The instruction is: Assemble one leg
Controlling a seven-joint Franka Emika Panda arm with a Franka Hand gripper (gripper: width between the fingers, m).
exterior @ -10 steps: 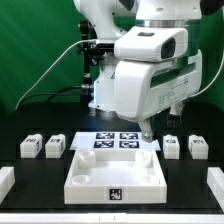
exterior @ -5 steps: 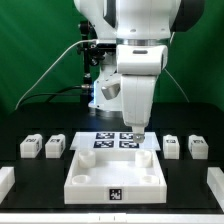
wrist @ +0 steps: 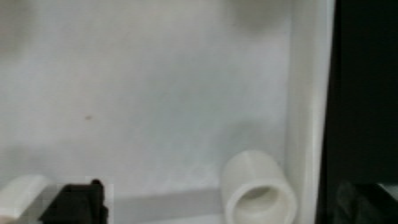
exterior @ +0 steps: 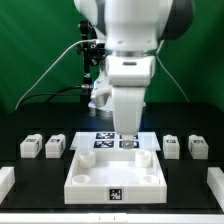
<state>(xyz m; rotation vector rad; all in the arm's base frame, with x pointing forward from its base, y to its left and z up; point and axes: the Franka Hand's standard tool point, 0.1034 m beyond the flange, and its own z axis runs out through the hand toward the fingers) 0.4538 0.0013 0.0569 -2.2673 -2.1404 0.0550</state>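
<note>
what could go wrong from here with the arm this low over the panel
1. The end effector hangs close above the rear rim of the panel; descending could strike the rim or the corner post.
2. Sweeping sideways this low toward the nearest leg might knock its neighbour.

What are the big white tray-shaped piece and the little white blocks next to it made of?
The large panel: probably matte white plastic; evenly white, dull, with a moulded rim and corner holes. The legs: apparently the same dull white plastic; their black-and-white tags look printed, whether stickers I cannot tell.
</note>
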